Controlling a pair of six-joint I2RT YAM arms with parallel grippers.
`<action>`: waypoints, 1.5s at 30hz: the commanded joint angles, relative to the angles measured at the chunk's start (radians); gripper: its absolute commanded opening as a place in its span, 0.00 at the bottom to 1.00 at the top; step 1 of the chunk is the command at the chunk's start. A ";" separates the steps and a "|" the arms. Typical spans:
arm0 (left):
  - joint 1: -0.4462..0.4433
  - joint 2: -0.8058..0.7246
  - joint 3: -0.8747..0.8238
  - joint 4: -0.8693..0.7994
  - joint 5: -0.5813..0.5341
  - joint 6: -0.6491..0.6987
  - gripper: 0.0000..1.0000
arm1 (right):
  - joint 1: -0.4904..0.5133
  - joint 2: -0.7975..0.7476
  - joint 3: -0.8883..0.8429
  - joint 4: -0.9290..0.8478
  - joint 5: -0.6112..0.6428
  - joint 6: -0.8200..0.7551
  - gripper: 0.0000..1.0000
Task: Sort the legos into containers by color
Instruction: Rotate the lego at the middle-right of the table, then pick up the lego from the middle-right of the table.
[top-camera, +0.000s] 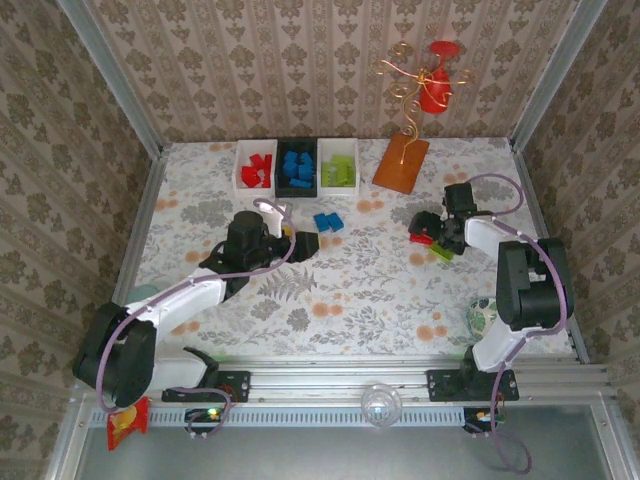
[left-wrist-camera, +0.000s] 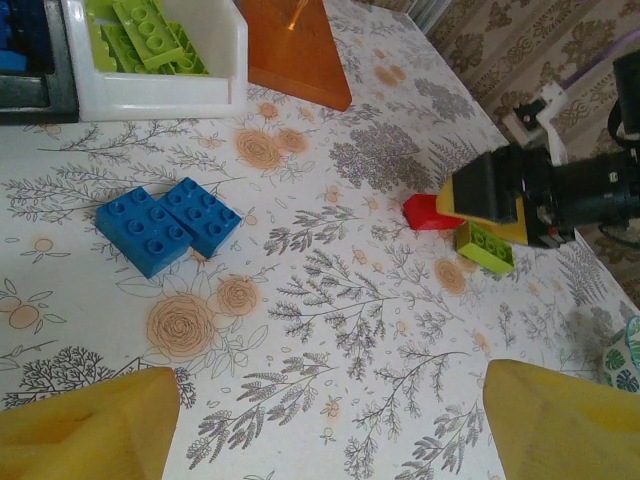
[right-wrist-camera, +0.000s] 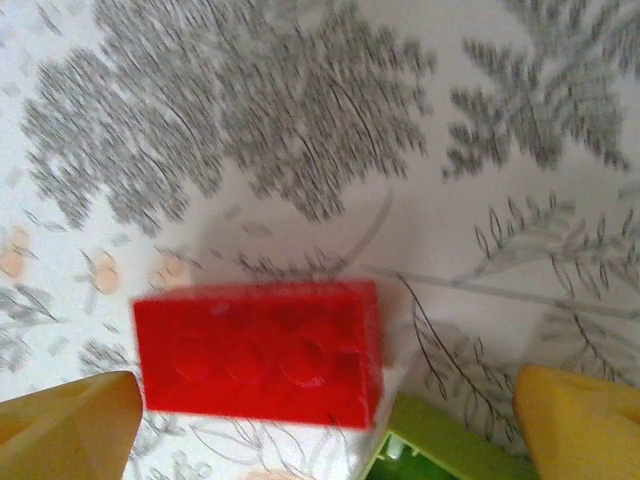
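Three containers stand in a row at the back: a white one (top-camera: 256, 165) with red legos, a black one (top-camera: 297, 167) with blue legos, and a white one (top-camera: 338, 165) with green legos. Two blue bricks (left-wrist-camera: 167, 226) lie side by side on the table, ahead of my open left gripper (left-wrist-camera: 330, 425). My right gripper (right-wrist-camera: 325, 425) hangs open low over a red brick (right-wrist-camera: 260, 350), which lies on the table between its fingers. A green brick (right-wrist-camera: 440, 450) lies right beside the red one. In the top view the right gripper (top-camera: 428, 238) sits over that pair.
An orange flat board (top-camera: 402, 163) with a wire stand and red ornament is to the right of the bins. A patterned cup (top-camera: 483, 315) stands by the right arm's base. Wallpapered walls close the table on three sides.
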 joint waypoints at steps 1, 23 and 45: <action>0.011 0.008 -0.009 0.031 0.008 0.010 0.81 | -0.001 -0.044 -0.055 -0.031 -0.026 0.013 0.95; 0.035 -0.004 -0.022 0.041 0.019 0.000 0.81 | 0.183 -0.077 -0.072 -0.196 0.276 0.019 0.67; 0.055 -0.019 -0.040 0.047 -0.003 0.000 0.81 | 0.326 -0.277 -0.094 0.073 0.197 -0.033 0.33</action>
